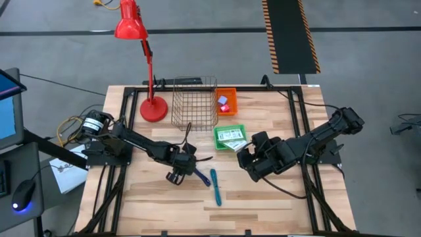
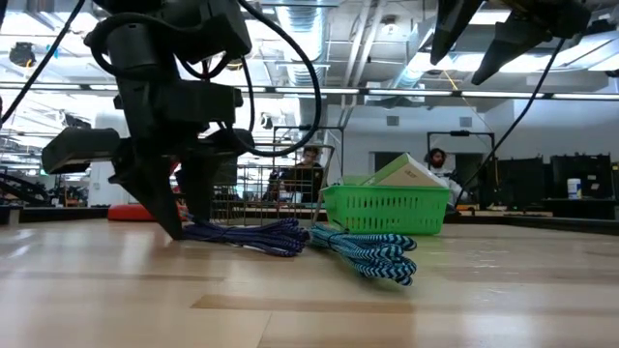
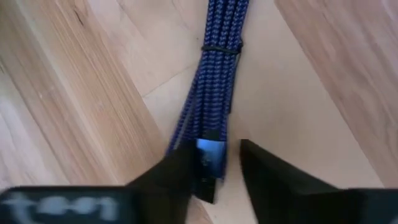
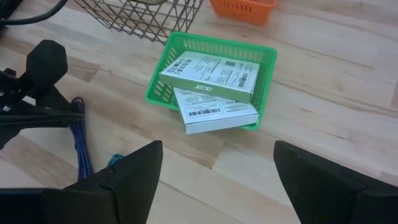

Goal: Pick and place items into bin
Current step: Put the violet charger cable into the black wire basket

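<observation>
Left claw (image 3: 214, 171) slightly apart, straddling the blue cord's (image 3: 217, 74) end; right claw (image 4: 217, 180) wide apart, empty.

Bare table (image 1: 263, 197) lies open along the near edge. Toward the back, a wire basket (image 1: 195, 102), lamp (image 1: 148, 66) and green basket (image 1: 230, 137) crowd the way.

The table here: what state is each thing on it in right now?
Left pincer: down at the table, open around the blue cord's end.
Blue cord: bundled, lying flat.
Teal cord: bundled, lying flat beside it.
Green basket: holds two white boxes.
White boxes: stacked, sticking out above the rim.
Wire basket: upright.
Orange bin: holds small cubes.
Right pincer: open, empty, raised.
</observation>
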